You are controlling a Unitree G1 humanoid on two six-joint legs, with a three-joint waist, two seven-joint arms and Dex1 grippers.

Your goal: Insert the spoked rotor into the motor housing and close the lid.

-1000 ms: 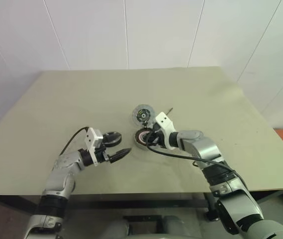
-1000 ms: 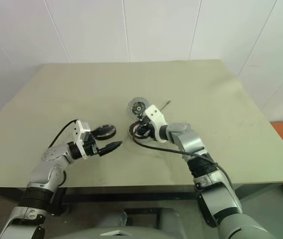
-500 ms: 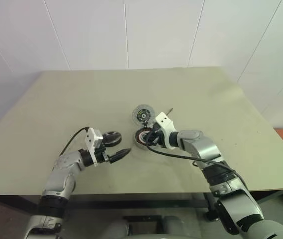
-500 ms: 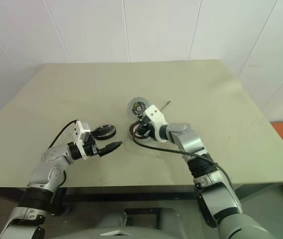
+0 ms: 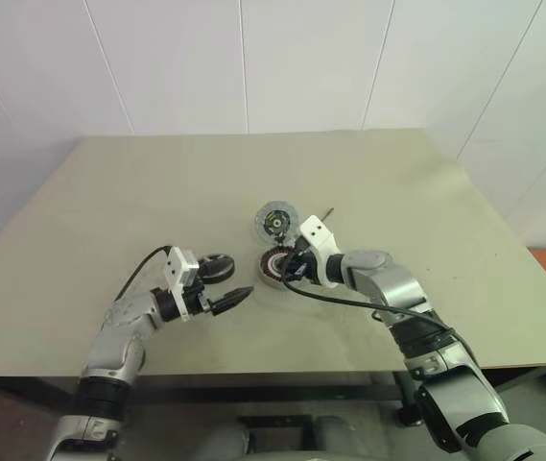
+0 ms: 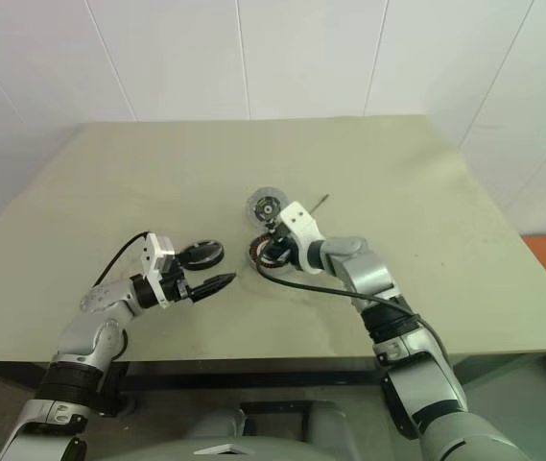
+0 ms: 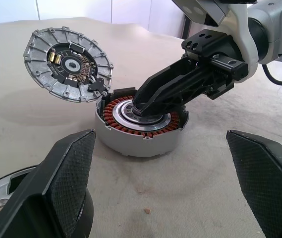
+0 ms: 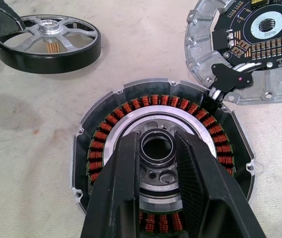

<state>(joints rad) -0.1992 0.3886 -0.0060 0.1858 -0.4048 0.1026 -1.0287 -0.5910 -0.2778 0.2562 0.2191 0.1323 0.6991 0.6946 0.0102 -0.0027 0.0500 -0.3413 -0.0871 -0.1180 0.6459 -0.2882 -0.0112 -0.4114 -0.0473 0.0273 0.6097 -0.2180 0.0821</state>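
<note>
Seen from above: a pale table (image 5: 157, 182) with two robot arms reaching in over a small motor in parts.

Near the middle, the round silver housing (image 5: 273, 261), open at the top, with a ring of copper-brown windings inside. Just behind it and touching its rim, the lid (image 5: 274, 221): a ribbed silver disc propped at a tilt, circuit board facing up, joined to the housing by short wires.

To the left, well apart from the housing, the spoked rotor (image 5: 217, 267): a black-rimmed ring with silver spokes, lying flat on the table. Not yet in the housing.

Right gripper (image 8: 156, 144) angled down into the housing's centre, fingers drawn close together on either side of the dark ring at the hub. Seemingly pinched on that hub, perhaps to hold the housing steady.

Left gripper (image 5: 229, 285) spread wide, level, pointing towards the housing, with nothing between the fingers. One finger right next to the rotor's rim; impossible to tell whether touching.

No change over the last second: same arm poses, same finger openings, same places for all three parts. Probably a pause with the main work not yet begun. Still ahead: picking up the rotor, clearing the right gripper from the hub, seating the rotor over the windings, then folding the lid down.
</note>
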